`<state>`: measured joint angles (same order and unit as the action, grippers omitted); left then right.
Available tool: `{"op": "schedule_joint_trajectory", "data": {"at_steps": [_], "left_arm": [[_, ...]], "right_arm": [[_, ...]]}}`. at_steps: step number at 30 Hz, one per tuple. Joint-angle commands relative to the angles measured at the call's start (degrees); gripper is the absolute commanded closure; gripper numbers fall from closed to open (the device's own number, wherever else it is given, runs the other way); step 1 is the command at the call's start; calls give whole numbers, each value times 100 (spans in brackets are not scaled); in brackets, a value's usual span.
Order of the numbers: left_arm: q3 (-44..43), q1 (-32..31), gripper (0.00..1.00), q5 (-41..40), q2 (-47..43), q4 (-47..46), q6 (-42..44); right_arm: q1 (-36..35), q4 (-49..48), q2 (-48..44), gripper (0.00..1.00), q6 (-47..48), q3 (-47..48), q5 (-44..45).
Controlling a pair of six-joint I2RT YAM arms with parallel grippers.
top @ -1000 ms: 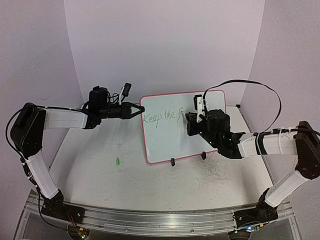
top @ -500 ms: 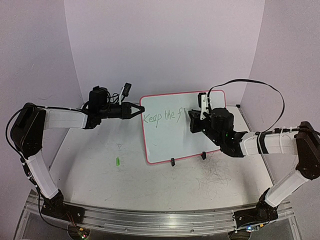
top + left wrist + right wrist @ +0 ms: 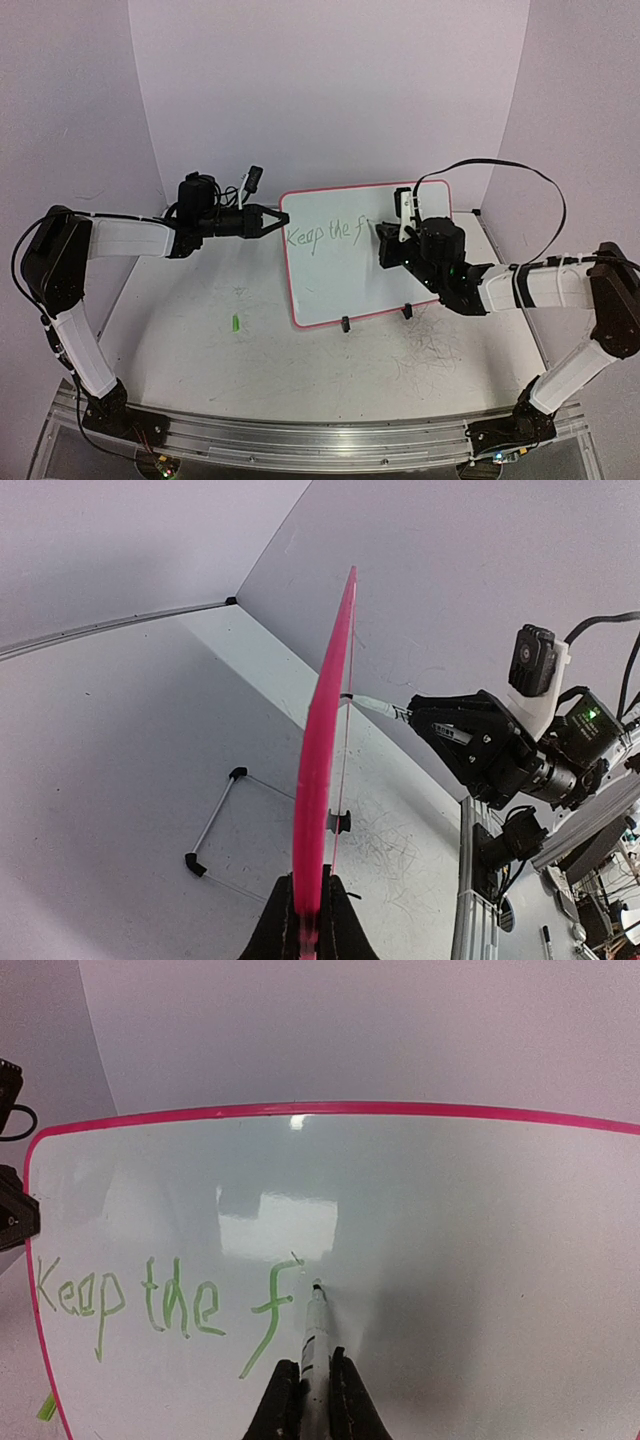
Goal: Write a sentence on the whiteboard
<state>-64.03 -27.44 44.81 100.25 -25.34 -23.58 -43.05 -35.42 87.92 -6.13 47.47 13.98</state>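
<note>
left tool (image 3: pixel 308 920) — clamps whiteboard (image 3: pixel 340 285) | right tool (image 3: pixel 306 1378) — grips marker (image 3: pixel 313 1335) | green bit (image 3: pixel 236 323) on table (image 3: pixel 300 375)

Green sentence (image 3: pixel 165 1305) "Keep the", then seemingly "f", on whiteboard (image 3: pixel 480 1220)

Whiteboard (image 3: pixel 345 285): large, white, rectangular, thin red-pink rim, rounded corners. Stood on lower long edge, two black clip feet (image 3: pixel 345 323) fitted there. Placed around mid-depth of tabletop (image 3: pixel 250 360), right of centre. Sentence (image 3: pixel 165 1302): thin green handwriting, upper left of board; "Keep the f" written, unfinished.
</note>
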Motion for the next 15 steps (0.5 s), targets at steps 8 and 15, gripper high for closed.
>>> {"op": "schedule_joint_trajectory", "data": {"at_steps": [8,15], "left_arm": [[-181,-24,100,-78,-180,21,213],[-180,-32,100,-70,-186,26,213]], "right_arm": [[13,24,-268,100,-143,-147,-235],[15,20,10,100,-97,22,-96]]}}
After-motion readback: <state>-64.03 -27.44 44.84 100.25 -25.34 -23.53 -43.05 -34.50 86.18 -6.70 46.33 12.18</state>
